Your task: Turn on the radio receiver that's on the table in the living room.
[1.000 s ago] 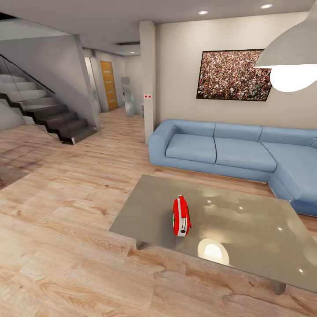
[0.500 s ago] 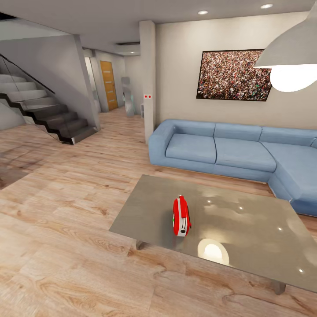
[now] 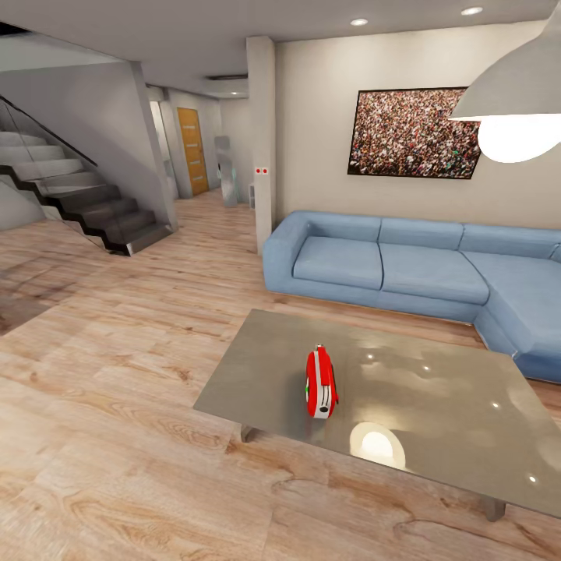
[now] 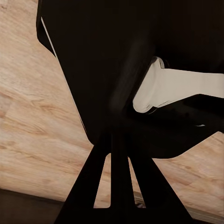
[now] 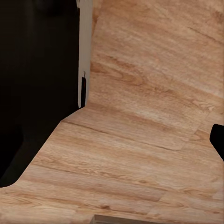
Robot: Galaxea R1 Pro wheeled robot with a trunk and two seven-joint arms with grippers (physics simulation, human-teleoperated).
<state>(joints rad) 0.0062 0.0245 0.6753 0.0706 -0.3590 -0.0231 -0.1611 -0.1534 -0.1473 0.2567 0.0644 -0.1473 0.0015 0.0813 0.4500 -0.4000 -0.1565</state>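
Most of the head view is the living room (image 3: 117, 405), an open space with a light wood plank floor (image 3: 109, 467). Along the far wall runs a blue L-shaped sofa (image 3: 405, 269) under a framed crowd photograph (image 3: 413, 132), and a dark staircase (image 3: 86, 202) climbs at the far left beside a hallway with an orange door (image 3: 192, 150). A white pendant lamp (image 3: 510, 101) hangs at the upper right.

Next in size, the table (image 3: 436, 397) stands between the camera and the sofa, low and rectangular, its grey top mirroring the lamp and ceiling lights. On the table's near left part sits the radio receiver (image 3: 320, 383), a small glossy red box with white trim, standing upright with its narrow edge turned toward the camera and its bottom resting on the tabletop.

From the left wrist camera, dark robot bodywork with 1 white panel (image 4: 172, 88) blocks much of the plank floor (image 4: 32, 130). From the right wrist camera, dark bodywork (image 5: 37, 84) sits over the same wood floor (image 5: 140, 140). Whether either gripper is spread or pressed together, I cannot tell.
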